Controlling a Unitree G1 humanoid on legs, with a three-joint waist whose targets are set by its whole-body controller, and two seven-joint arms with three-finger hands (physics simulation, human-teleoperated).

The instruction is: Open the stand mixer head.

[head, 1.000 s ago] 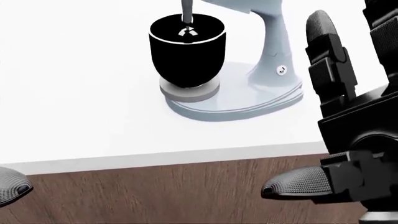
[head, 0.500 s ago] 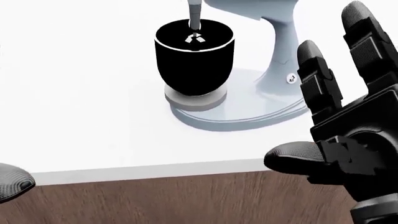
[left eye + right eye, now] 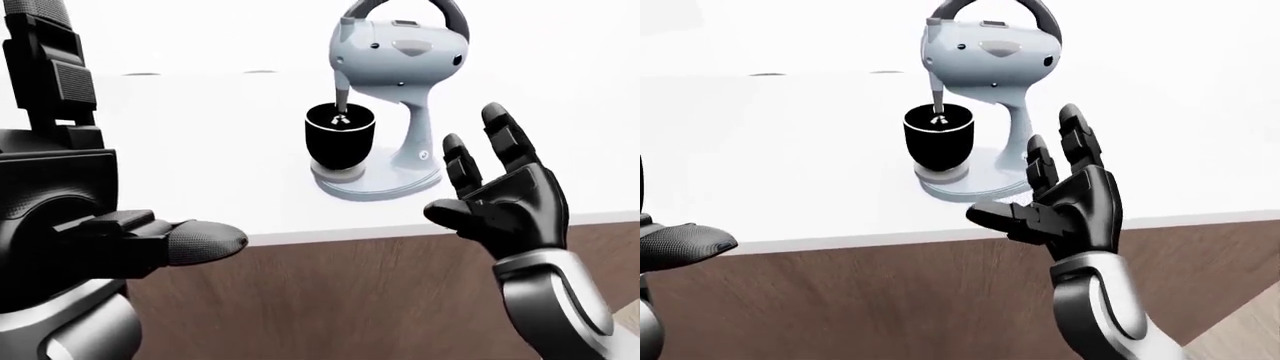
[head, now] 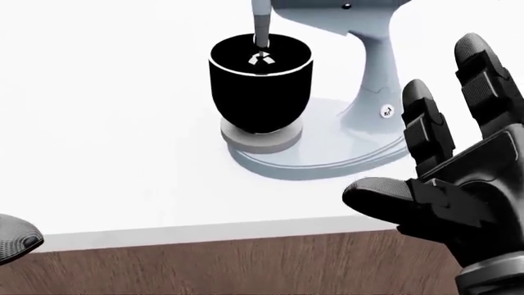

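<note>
Right hand: right hand (image 3: 505,199) was raised with palm turned to the view's left, two upper fingers (image 3: 500,133) spread and pointing up, thumb (image 3: 447,216) jutting left; it gripped nothing and touched nothing.
Right hand position: it hung over the counter's near edge, just right of and below the stand mixer (image 3: 395,97) in the left-eye view, apart from it.
Left hand: left hand (image 3: 75,195) filled the left edge of the left-eye view, one finger upright, thumb (image 3: 195,242) stretched to the right; fingers were spread, holding nothing.
Stand mixer: pale blue-grey body stood on the white counter (image 3: 180,150), near the middle of the view, upright on its oval base (image 4: 327,153).
Mixer head: mixer head (image 3: 985,60) sat lowered over the bowl, with a dark arched handle across its top.
Bowl: black bowl (image 4: 261,86) rested on a round grey pad on the base, left of the mixer's neck; the beater shaft (image 4: 260,24) dropped into it from the head.
Counter front: brown wood-grain panel (image 3: 350,292) ran below the white edge.
</note>
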